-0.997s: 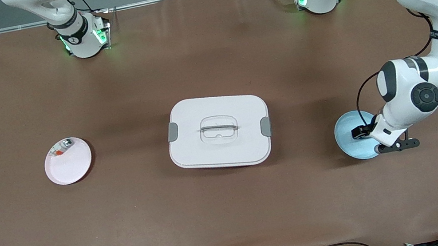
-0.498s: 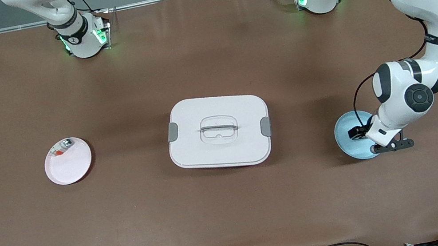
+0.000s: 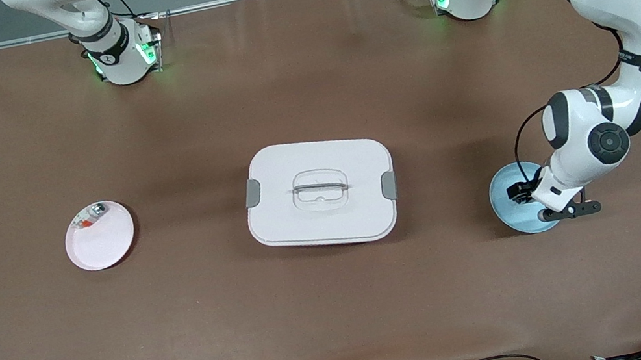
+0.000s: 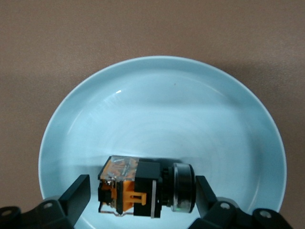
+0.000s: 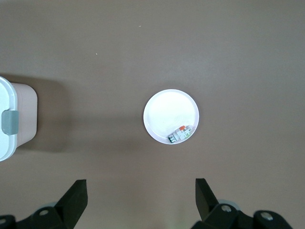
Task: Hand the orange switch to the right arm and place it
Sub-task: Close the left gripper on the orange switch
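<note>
Left gripper (image 4: pixel 143 198) low in the pale blue plate (image 3: pixel 507 210) at the left arm's end of the table, fingers (image 4: pixel 78 193) spread either side of the orange switch (image 4: pixel 145 188) lying on the plate, not yet touching it, white lidded box (image 3: pixel 320 192) mid-table, pink plate (image 3: pixel 100 242) with a small silver part (image 3: pixel 97 211) toward the right arm's end, right gripper (image 5: pixel 141 202) open, waiting high above the table.

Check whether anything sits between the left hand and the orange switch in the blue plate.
Nothing visible does. The left hand is down over the round pale blue plate, its open fingers on either side of the small black-and-orange switch, with only bare plate between them.
</note>
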`<state>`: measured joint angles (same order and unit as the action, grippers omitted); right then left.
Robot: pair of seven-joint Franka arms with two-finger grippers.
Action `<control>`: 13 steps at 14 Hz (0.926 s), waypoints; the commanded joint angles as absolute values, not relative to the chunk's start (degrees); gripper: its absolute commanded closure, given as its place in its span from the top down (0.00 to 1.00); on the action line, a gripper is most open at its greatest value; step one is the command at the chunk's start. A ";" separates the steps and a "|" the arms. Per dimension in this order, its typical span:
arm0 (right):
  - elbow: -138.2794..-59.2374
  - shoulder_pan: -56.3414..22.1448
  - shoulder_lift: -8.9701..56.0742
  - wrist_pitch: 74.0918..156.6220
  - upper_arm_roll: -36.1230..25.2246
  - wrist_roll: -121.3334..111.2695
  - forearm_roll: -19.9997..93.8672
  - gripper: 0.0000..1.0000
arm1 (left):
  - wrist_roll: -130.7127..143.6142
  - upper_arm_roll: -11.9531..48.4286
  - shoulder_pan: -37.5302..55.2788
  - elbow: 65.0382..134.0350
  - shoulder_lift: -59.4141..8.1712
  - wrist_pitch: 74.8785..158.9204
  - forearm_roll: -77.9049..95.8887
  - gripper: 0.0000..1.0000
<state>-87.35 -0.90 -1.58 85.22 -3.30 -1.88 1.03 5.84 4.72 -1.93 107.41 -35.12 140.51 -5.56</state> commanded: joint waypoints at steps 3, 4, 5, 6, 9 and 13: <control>-86.66 -1.41 -1.41 84.55 -3.43 -1.85 0.35 1.00 | 5.27 5.10 -2.11 108.02 -34.46 141.50 -6.59 0.29; -86.66 -1.41 -1.41 84.55 -3.43 -1.85 0.35 1.00 | 5.36 5.18 -2.11 107.93 -34.02 141.07 -6.59 0.14; -86.66 -1.41 -1.41 84.55 -3.43 -1.85 0.35 1.00 | 5.27 5.36 -2.11 107.93 -33.23 140.89 -6.59 0.03; -86.66 -1.41 -1.41 84.55 -3.43 -1.85 0.35 1.00 | 5.36 5.45 -2.11 108.02 -32.00 140.63 -6.59 0.00; -86.57 -1.32 -1.41 84.55 -3.43 -1.85 0.26 1.00 | 5.36 6.85 -2.11 107.31 -27.35 133.96 -5.89 0.00; -86.57 -1.14 -1.41 84.55 -3.43 -1.85 0.18 1.00 | 6.06 9.31 -2.20 106.53 -21.46 126.50 -3.80 0.00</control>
